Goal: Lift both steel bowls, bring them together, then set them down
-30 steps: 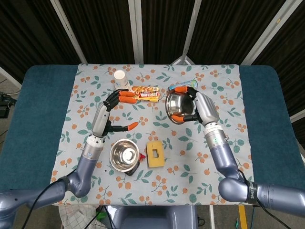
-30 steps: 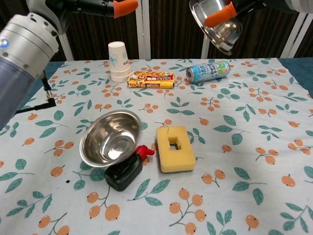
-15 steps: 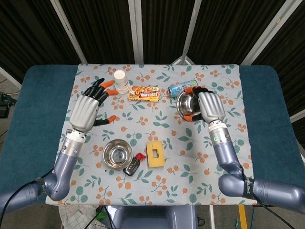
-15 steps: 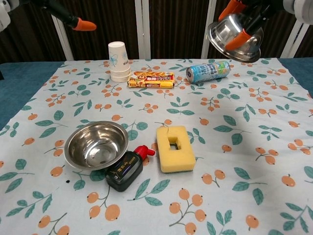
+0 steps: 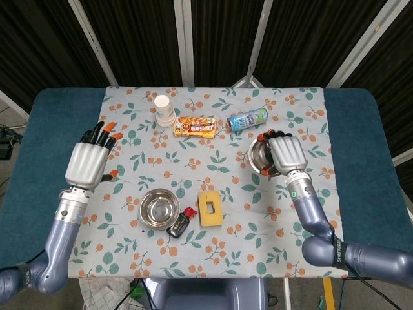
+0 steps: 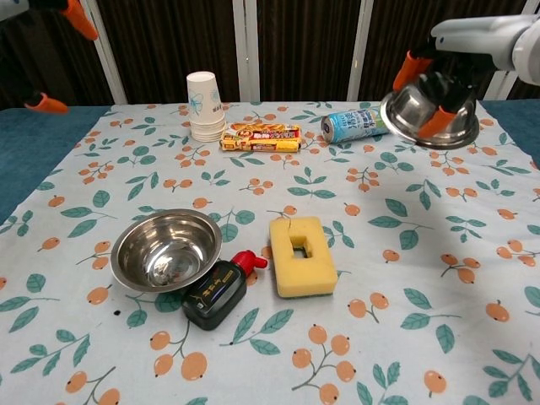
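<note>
Steel, polished and round: one bowl (image 6: 428, 118) is being held above the far right of the table by the right hand (image 5: 284, 154), whose orange-tipped fingers (image 6: 436, 121) are curling over its rim; in the chest view it is tilting slightly and standing clear of the cloth. The second steel bowl (image 6: 166, 250) is resting upright on the floral tablecloth (image 6: 396, 278) at front left, touching a small black bottle (image 6: 216, 291) with a red cap. Just beside the bottle a yellow rectangular sponge (image 6: 301, 256) with a rectangular hole is lying flat. Farther back are standing a stack of white paper cups (image 6: 205, 106), a yellow-orange snack packet (image 6: 261, 137) whose print is too small to read, and a blue-green can (image 6: 359, 124) lying on its side, its lettering also illegible.

The left hand (image 5: 89, 163) is hovering over the table's left edge with fingers spread, gripping nothing, well apart from the near bowl.

Compared with a second ago, the left hand is withdrawing leftward and outward, the near bowl is sitting level rather than tipped, and the held bowl is sitting lower and farther right.
</note>
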